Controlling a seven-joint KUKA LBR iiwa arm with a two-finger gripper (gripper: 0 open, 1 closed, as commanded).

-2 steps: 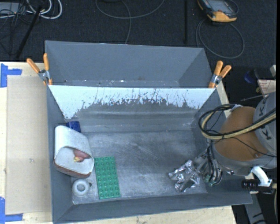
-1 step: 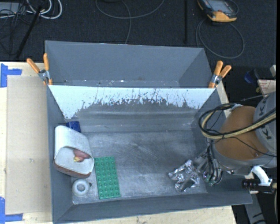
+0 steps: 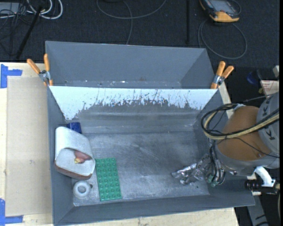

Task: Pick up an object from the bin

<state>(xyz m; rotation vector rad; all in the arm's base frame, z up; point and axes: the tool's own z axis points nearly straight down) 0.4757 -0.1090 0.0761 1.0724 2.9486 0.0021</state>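
- We see the gripper (image 3: 185, 174) low in the grey metal bin (image 3: 132, 74), near its front right corner. It points toward the bin's left side over a scuffed patch of floor.
- Whether it is spread or closed we cannot tell; its metal parts blur together against the floor.
- Behind it, at the bin's right edge, sit the arm's rounded orange-brown cover (image 3: 240, 140) and a loop of dark cables (image 3: 212, 121).
- The loose things all lie along the bin's left side, well apart from the gripper.
- The largest is a white rounded container (image 3: 71, 145), lying on its side by the left wall with its brown-rimmed mouth toward the front. Something pinkish shows inside it.
- A green studded plate (image 3: 107, 179) lies flat just to the right of the container, its long side running front to back, near the front left corner.
- A small white ring (image 3: 82, 189) sits in front of the container, just beside the plate's left edge.
- A small blue thing (image 3: 75, 126) peeks out behind the container, against the left wall; we cannot make out what it is.
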